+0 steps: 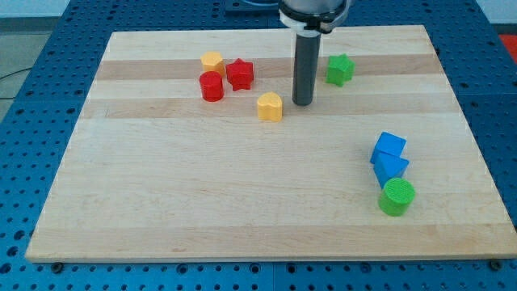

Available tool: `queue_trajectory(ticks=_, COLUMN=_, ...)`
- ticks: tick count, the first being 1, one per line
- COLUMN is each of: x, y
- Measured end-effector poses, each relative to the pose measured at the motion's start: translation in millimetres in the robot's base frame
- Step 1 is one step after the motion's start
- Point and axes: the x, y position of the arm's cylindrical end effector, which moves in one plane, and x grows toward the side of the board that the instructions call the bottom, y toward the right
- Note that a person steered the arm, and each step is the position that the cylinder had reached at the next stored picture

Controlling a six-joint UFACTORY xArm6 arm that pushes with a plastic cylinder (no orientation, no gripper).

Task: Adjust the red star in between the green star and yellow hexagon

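The red star (240, 74) lies near the view's top, left of centre, touching or nearly touching the yellow hexagon (212, 61) on its upper left. The green star (340, 69) lies to the right, well apart from it. My tip (303, 103) rests on the board between the two stars, closer to the green star and a little below it. A second yellow block (270, 106), heart-like in shape, lies just left of my tip. A red cylinder (212, 86) sits below the yellow hexagon, left of the red star.
The wooden board (202, 202) lies on a blue perforated table. At the view's lower right are two blue blocks (389, 146) (391, 167) touching each other, with a green cylinder (397, 197) just below them.
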Motion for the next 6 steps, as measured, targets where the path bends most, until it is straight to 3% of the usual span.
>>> queue_trajectory(ticks=2, x=23, y=-47)
queue_trajectory(ticks=3, x=53, y=-29)
queue_trajectory(ticks=4, x=46, y=-81)
queue_trajectory(ticks=5, x=8, y=-83)
queue_trajectory(ticks=6, x=9, y=12)
